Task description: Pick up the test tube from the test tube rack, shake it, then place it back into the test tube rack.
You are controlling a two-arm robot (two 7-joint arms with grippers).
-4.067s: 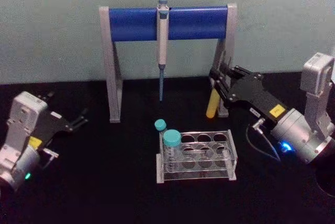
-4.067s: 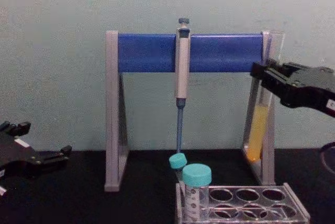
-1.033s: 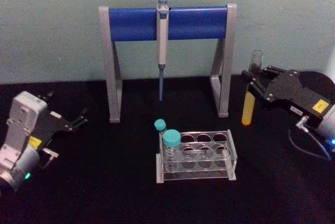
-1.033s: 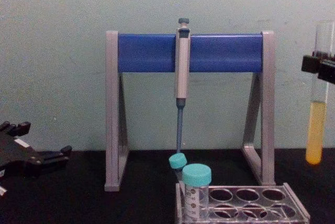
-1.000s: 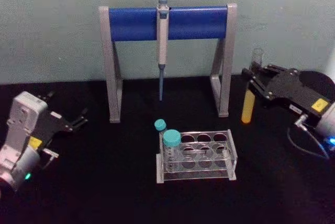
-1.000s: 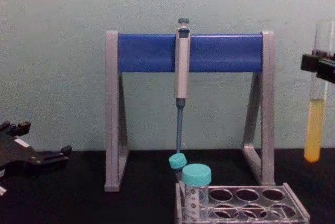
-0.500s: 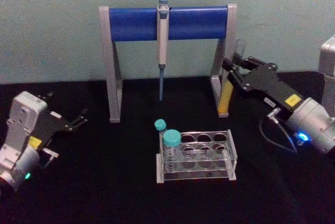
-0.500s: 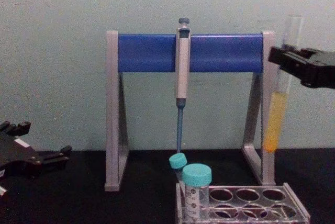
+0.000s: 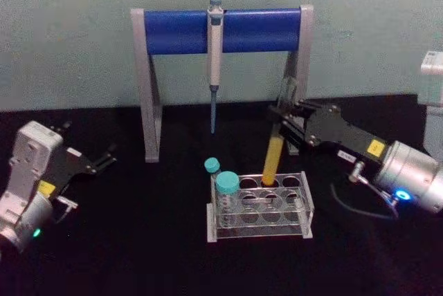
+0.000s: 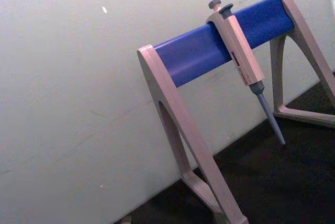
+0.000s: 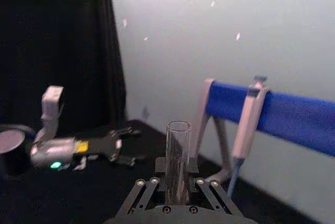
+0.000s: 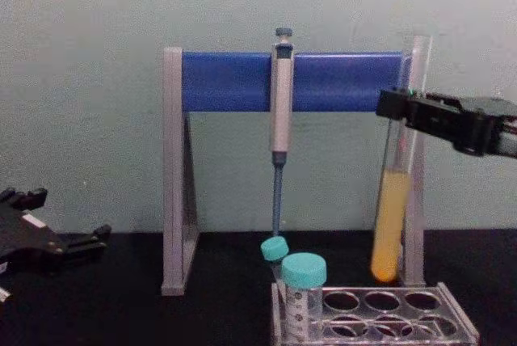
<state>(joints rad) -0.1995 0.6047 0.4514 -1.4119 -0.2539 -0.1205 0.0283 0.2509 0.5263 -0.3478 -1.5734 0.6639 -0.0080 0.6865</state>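
Tube (image 9: 272, 160) hangs tilted, bottom just above the rack's (image 9: 307, 207) back row, pinched high up by the right gripper (image 9: 282, 123). Looks like the shaking step: swing it about in the air, put it back later. Left gripper (image 9: 104, 158) parked far left, fingers spread.

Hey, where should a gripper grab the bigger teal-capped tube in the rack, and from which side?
Probably by its teal cap, from straight above. The bigger teal-capped tube stands upright in the test tube rack, only its top clear of the plate. The smaller teal-capped tube sits close behind it, so pinch from left and right.
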